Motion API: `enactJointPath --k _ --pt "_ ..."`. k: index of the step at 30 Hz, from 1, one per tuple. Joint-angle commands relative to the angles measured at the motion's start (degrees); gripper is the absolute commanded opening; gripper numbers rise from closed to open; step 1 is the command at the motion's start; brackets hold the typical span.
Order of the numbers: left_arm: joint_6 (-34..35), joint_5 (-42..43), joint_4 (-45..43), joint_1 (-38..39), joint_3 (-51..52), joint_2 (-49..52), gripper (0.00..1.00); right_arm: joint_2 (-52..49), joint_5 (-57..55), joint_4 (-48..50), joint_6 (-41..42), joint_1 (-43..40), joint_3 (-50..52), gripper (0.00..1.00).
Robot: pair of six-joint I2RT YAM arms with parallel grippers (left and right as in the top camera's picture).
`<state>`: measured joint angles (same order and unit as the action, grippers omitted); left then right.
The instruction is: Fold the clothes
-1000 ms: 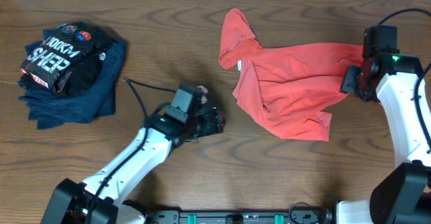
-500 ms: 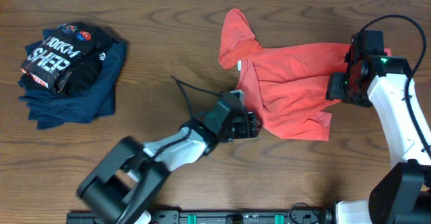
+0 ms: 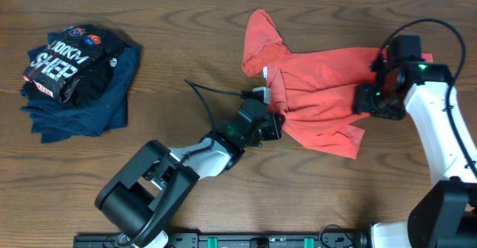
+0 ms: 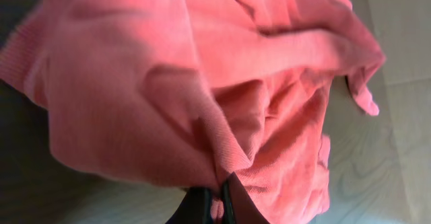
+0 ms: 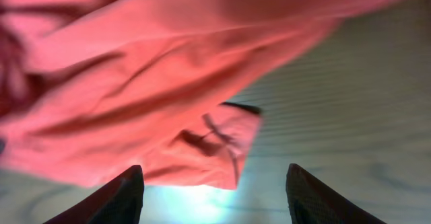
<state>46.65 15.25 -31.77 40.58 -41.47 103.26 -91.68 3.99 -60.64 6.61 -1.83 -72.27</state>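
Overhead: one coral T-shirt [image 3: 320, 91], one dark garment pile [image 3: 82, 84].

The setting looks like a robotics lab bench, not a home. A dark wood-grain table [image 3: 186, 47] has two white-and-black robot arms reaching over it, the left arm [image 3: 201, 155] and the right arm [image 3: 440, 121]. A loose black cable [image 3: 201, 97] trails over the wood, and a mounting rail [image 3: 261, 240] with green fittings runs along the near edge. A coral T-shirt [image 3: 320, 84] and a dark folded pile [image 3: 74, 77] lie on the tabletop.
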Motion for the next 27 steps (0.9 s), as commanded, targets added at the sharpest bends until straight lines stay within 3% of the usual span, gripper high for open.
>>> enactJointPath --k 1,8,13,24,27 --pt "1.62 0.74 -0.48 -3.08 -0.46 -4.02 0.06 -0.37 8.66 -0.39 -5.66 5.05 1.64 0.66" --pt "1.75 0.74 0.22 -7.13 -0.50 -9.53 0.06 -0.37 8.90 2.67 -10.34 15.63 8.11 0.67" --pt "1.75 0.57 0.85 -7.30 -0.50 -9.60 0.06 -0.37 4.15 12.59 -10.10 20.96 15.93 0.68" --pt "1.75 0.55 0.83 -7.41 -0.50 -9.60 0.06 -0.37 -1.42 33.22 -8.79 24.83 29.97 0.69" --pt "1.75 0.57 0.83 -7.41 -0.50 -9.60 0.06 -0.37 -3.69 36.54 -8.76 24.83 32.09 0.65"
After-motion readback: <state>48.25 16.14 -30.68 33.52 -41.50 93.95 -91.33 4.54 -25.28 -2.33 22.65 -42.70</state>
